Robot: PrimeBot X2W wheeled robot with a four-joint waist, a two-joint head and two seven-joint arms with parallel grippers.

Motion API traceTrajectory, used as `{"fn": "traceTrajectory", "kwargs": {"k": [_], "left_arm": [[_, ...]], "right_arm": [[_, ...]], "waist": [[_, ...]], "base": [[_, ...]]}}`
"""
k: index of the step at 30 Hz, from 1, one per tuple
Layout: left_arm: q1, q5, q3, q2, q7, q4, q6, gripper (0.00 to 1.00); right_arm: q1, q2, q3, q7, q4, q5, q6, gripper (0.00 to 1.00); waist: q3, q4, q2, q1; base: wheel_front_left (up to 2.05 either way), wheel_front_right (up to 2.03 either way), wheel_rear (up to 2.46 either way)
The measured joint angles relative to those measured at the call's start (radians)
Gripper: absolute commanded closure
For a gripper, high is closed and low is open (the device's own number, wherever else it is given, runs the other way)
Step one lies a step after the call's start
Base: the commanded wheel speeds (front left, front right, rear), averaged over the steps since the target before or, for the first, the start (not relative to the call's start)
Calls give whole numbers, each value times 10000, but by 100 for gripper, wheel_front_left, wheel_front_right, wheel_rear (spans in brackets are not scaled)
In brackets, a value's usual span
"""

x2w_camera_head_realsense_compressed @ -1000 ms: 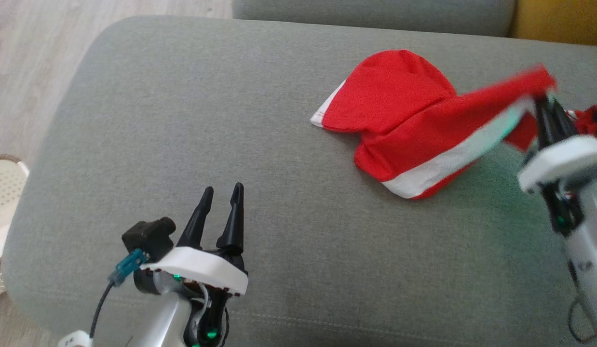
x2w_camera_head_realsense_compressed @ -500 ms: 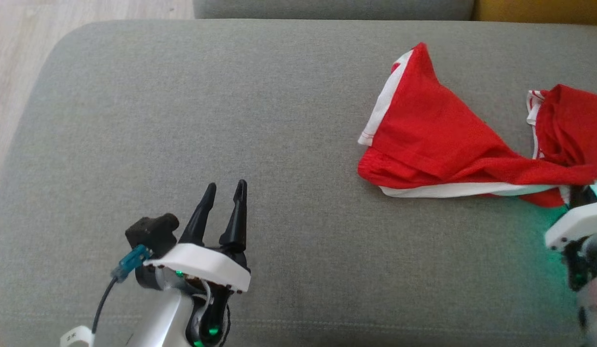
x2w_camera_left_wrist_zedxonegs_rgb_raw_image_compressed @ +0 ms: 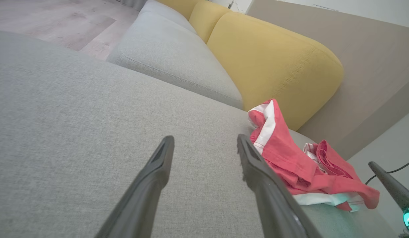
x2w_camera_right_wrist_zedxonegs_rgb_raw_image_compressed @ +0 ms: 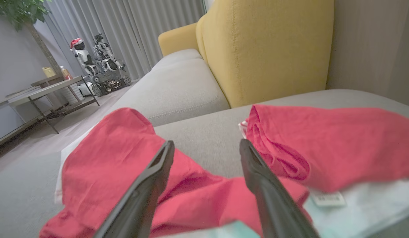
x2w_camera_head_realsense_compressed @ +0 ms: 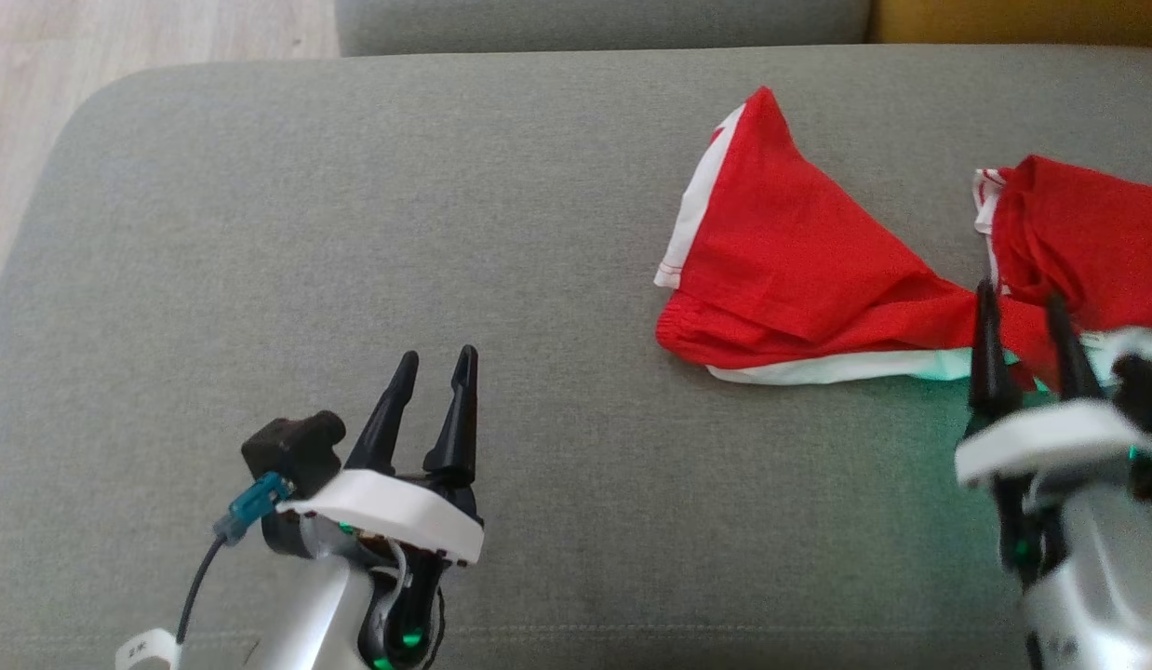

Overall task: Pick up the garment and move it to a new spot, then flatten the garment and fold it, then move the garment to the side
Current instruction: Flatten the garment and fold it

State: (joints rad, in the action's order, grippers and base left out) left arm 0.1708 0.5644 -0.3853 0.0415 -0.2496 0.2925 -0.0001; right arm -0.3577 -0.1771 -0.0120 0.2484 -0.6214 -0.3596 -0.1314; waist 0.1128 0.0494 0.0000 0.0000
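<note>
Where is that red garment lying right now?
In the head view the red garment lies crumpled on the right side of the grey cushion, at the tips of the open right tool, near the yellow backrest.

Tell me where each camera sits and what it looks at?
Head: on the head, looking down at the grey cushion, red garment, left gripper, right gripper.
Left wrist: on the left arm, looking past its open fingers toward the yellow backrest.
Right wrist: on the right arm, fingers open over the garment.
Shared: all see the garment.

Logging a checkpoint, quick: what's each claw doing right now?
Left claw: open, empty, above the cushion.
Right claw: open, over the red garment, not gripping it.
</note>
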Motion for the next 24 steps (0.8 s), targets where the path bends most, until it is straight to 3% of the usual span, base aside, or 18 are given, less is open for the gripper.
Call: {"fn": "traceTrajectory", "kwargs": {"k": [4,9,18,24], "left_arm": [[1,-2,-75,0,-2,-40,-81,0],[51,-138,-244,4,0,42,-190,0],[973,-366,-1139,6,-2,811,-727,0],[2131,-351,-2261,-2,0,2416,-1066,0]], "right_arm": [[1698,493,-153,15,1620,370,0,0],[1893,679,61,4,2452,531,0,0],[1859,656,-42,-336,3114,527,0,0],[1768,654,-50,-464,3327,499,0,0]], "waist": [[37,-241,0,0],[163,-531,0,0],[428,-1082,0,0],[812,-1570,0,0]], "base": [[0,0,0],[0,0,0],[0,0,0],[0,0,0]]}}
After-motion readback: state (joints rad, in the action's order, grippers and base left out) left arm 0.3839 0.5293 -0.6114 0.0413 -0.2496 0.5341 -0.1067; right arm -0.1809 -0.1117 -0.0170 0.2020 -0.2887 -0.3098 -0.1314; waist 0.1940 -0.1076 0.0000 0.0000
